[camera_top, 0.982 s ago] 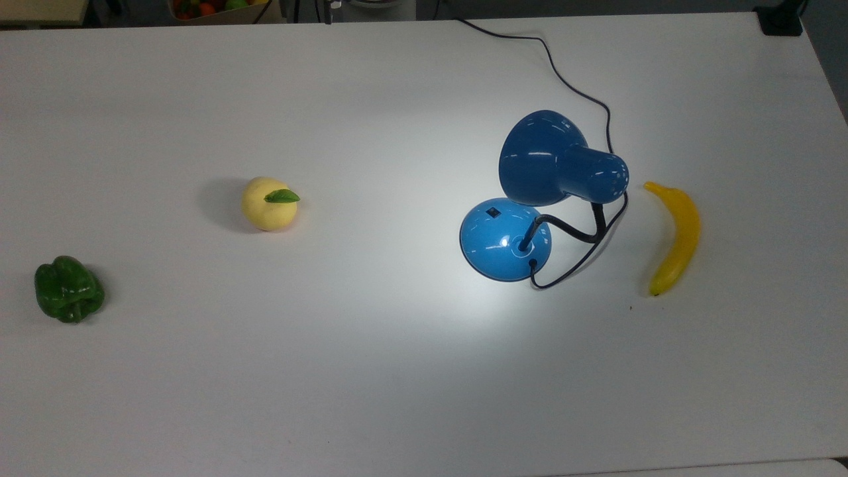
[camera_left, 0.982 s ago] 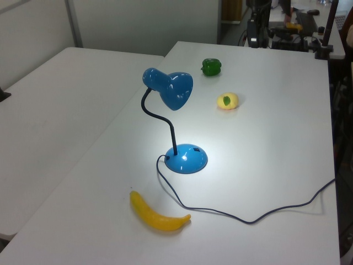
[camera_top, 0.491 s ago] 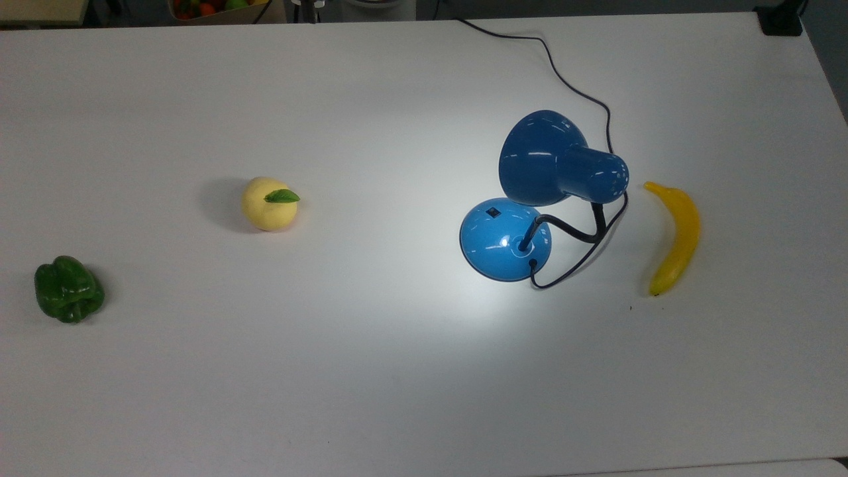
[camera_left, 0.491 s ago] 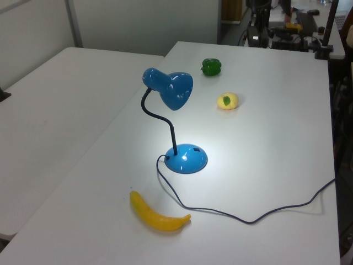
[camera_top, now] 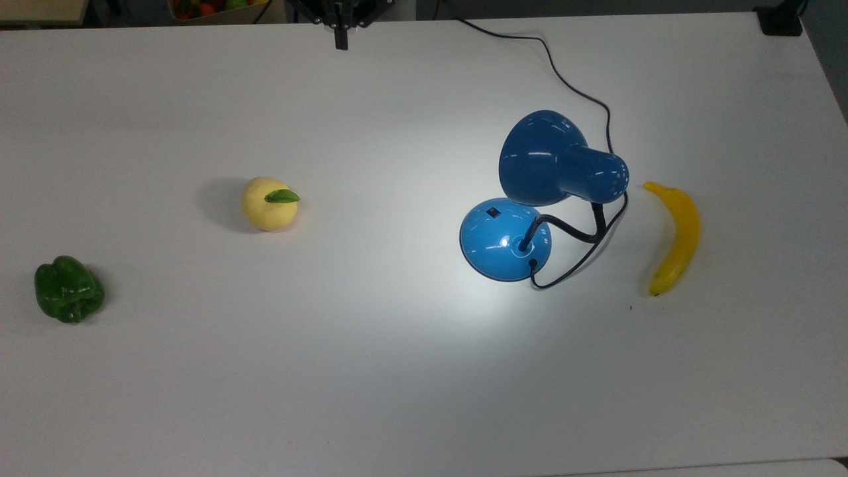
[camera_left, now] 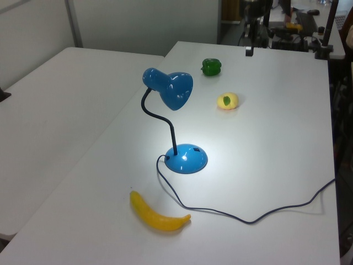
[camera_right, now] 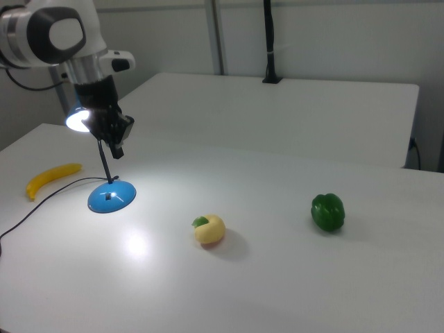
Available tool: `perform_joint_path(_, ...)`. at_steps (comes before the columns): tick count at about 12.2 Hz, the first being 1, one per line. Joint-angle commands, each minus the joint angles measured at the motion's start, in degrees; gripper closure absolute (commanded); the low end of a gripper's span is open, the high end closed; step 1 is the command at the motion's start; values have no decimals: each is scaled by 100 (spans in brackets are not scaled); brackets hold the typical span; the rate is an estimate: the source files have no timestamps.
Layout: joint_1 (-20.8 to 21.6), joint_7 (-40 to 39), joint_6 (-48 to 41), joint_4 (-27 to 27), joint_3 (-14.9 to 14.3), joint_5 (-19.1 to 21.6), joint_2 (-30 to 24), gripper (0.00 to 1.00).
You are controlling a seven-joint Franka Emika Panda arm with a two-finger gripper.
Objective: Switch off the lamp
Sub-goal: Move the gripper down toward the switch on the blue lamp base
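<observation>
In the top view, the lamp (camera_top: 517, 225) stood on the table (camera_top: 397, 384), right of the middle. A banana (camera_top: 676, 235) lay just to its right. A peach (camera_top: 269, 203) sat well to its left, and a pepper (camera_top: 68, 289) sat farther left.

White arm (camera_right: 48, 31), seemingly black end effector (camera_right: 116, 149)

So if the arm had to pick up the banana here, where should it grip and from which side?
Probably at mid-length of the banana, coming straight down from above. It lies flat on the table, its curve running up and down the top view, so fingers should close across its narrow width. The lamp cord loops close on the top view's left.
</observation>
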Motion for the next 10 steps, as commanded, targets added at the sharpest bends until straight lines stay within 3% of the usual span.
perform_joint_path(1, 240, -90, 450, -294, -21, 74, 148, 100)
perform_joint_path(5, 416, -98, 1222, -417, 14, 74, 543, 100)
perform_joint_path(10, 487, -948, 2093, -593, 233, 74, 1071, 100)
